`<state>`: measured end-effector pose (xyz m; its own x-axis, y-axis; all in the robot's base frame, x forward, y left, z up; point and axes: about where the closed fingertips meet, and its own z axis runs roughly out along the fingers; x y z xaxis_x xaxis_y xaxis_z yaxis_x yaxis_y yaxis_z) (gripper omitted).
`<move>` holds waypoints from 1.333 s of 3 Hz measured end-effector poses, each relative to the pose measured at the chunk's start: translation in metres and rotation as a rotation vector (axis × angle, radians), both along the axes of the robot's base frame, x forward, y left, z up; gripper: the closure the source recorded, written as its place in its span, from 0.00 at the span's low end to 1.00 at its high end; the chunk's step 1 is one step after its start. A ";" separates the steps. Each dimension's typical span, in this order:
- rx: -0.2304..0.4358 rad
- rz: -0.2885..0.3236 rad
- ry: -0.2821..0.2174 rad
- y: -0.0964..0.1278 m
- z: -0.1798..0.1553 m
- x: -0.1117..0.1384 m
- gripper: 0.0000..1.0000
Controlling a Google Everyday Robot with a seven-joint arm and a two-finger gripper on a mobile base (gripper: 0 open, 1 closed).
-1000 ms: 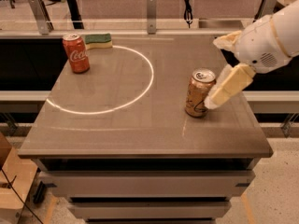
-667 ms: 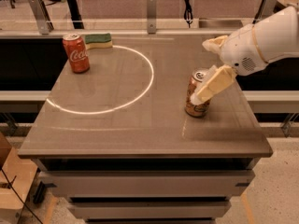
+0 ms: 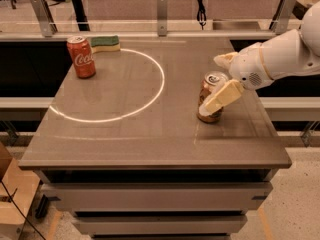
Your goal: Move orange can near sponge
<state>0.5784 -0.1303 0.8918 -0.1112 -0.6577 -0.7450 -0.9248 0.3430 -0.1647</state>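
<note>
The orange can (image 3: 208, 86) stands upright on the right half of the table, tan with a silver top. My gripper (image 3: 210, 85) reaches in from the right and is open, with its fingers on either side of the can. The near finger (image 3: 221, 97) lies across the can's front right side, and the far finger (image 3: 224, 59) sits behind the can. The sponge (image 3: 104, 43), green over yellow, lies at the far left of the table, well away from the can.
A red Coca-Cola can (image 3: 81, 57) stands just in front of and left of the sponge. A white ring of light (image 3: 159, 79) lies on the grey table (image 3: 150, 144). A rail with metal posts (image 3: 161, 6) runs behind the table.
My gripper has moved left and closed in around the orange can. The can, the sponge and the red can have not moved.
</note>
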 end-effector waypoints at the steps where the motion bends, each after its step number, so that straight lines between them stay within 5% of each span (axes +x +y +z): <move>1: 0.026 0.000 0.017 -0.002 -0.005 0.000 0.18; 3: 0.073 0.049 0.006 0.011 0.009 0.006 0.65; 4: 0.127 0.105 -0.059 0.032 0.044 0.023 0.88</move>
<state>0.6011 -0.0980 0.9357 -0.0004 -0.5634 -0.8262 -0.9468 0.2661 -0.1810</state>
